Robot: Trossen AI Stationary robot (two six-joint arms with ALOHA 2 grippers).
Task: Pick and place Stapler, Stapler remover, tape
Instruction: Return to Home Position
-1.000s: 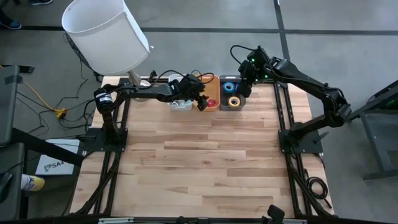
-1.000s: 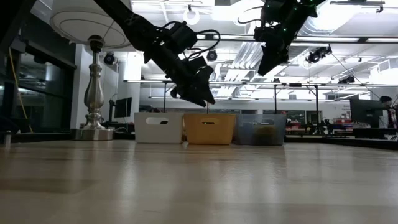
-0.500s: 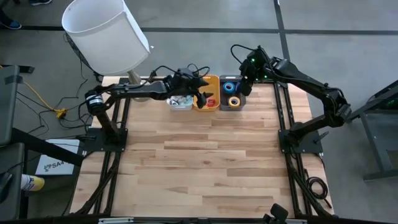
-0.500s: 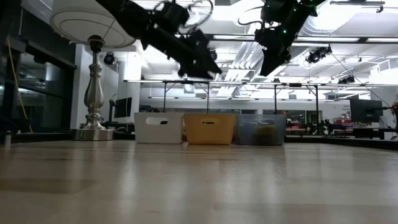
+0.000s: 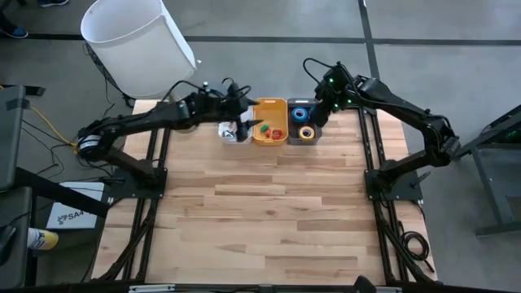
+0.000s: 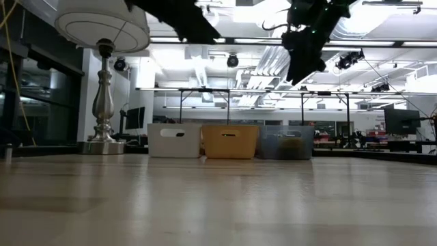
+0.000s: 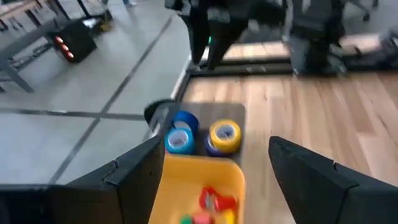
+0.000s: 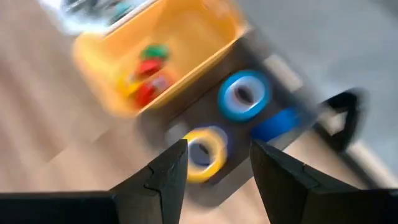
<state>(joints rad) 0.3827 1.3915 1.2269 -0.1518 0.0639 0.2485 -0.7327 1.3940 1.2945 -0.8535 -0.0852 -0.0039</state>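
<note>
Fingers (image 7: 134,177) of the left gripper (image 5: 244,124) stand wide apart with nothing between them. The right gripper (image 5: 320,114) shows its own fingers (image 8: 158,177) spread and empty too.

We find the tape (image 5: 306,133) as a blue roll and a yellow roll lying side by side in the grey bin (image 5: 291,122). The red stapler (image 7: 216,200) lies in the yellow bin (image 5: 273,112) next to it, beside a small green piece we cannot identify. The white bin (image 5: 234,142) closes the row on the left. Its contents are small, some dark and some pale, and we cannot tell whether they are staple removers. The three bins sit in a row along the far edge of the table (image 5: 269,212), and we see no loose task item on its boards.

The left gripper hangs above the white bin and the right above the grey one; in the low view both are well above the bins. We judge the sorting finished and the return to rest in hand. Next, each arm needs to stay clear of the bin rims and fold back toward its own base, with the left one keeping away from the lamp (image 5: 138,41) beside the table's far-left corner.
</note>
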